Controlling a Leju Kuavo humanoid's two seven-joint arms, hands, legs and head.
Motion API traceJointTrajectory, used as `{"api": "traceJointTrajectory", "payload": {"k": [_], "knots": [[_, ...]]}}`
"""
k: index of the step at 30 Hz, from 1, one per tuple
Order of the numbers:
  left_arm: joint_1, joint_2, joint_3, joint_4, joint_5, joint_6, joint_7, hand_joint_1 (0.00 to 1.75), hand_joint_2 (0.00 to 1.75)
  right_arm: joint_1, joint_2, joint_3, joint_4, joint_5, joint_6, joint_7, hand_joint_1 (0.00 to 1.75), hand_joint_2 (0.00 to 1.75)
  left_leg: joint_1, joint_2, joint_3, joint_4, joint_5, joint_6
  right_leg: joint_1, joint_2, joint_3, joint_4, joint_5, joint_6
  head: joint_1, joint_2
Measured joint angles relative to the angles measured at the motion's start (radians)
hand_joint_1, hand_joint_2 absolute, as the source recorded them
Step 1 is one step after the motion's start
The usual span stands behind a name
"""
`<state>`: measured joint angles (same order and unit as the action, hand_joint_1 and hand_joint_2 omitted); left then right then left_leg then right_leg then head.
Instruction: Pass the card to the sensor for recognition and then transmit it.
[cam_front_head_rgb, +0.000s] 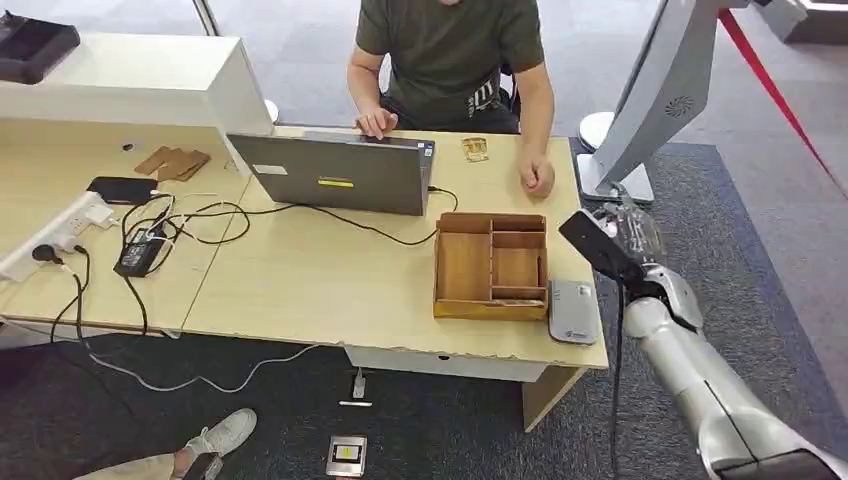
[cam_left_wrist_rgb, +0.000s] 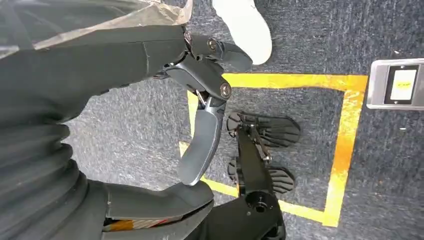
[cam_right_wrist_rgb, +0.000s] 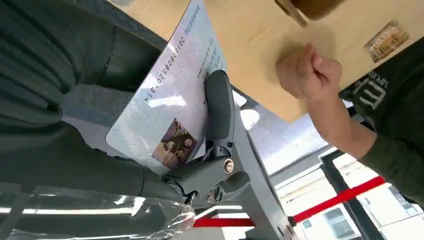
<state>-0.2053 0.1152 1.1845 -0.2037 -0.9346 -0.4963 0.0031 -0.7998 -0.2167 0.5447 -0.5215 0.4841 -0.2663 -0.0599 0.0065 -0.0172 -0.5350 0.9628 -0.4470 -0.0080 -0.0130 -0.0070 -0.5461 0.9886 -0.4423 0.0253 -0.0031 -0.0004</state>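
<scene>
Card pinched in right hand, off table's right edge, raised beside grey sensor, apart from it. Printed face with small photo and number line visible in right wrist view. Left hand hanging over carpet, fingers apart, holding nothing. Past sensor: wooden tray with 4 compartments, laptop, seated person's fist on tabletop.

card: pale laminated ID with photo and printed number, pinched in right hand, held in air just past the desk's right edge. sensor: flat grey pad at desk's front-right corner, beside wooden tray.
</scene>
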Motion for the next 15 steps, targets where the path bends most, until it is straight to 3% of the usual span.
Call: {"api": "traceJointTrajectory", "payload": {"k": [15], "knots": [[0.003, 0.005, -0.016, -0.002, 0.015, 0.0, 0.008, 0.0, 1.75, 0.162, -0.034, -0.018, -0.036, -0.018, -0.002, 0.045, 1.75, 1.75, 0.0, 0.0, 0.0, 0.0, 0.0, 0.0, 0.0, 0.0, 0.0, 0.0, 0.0, 0.0, 0.0, 0.0]]}}
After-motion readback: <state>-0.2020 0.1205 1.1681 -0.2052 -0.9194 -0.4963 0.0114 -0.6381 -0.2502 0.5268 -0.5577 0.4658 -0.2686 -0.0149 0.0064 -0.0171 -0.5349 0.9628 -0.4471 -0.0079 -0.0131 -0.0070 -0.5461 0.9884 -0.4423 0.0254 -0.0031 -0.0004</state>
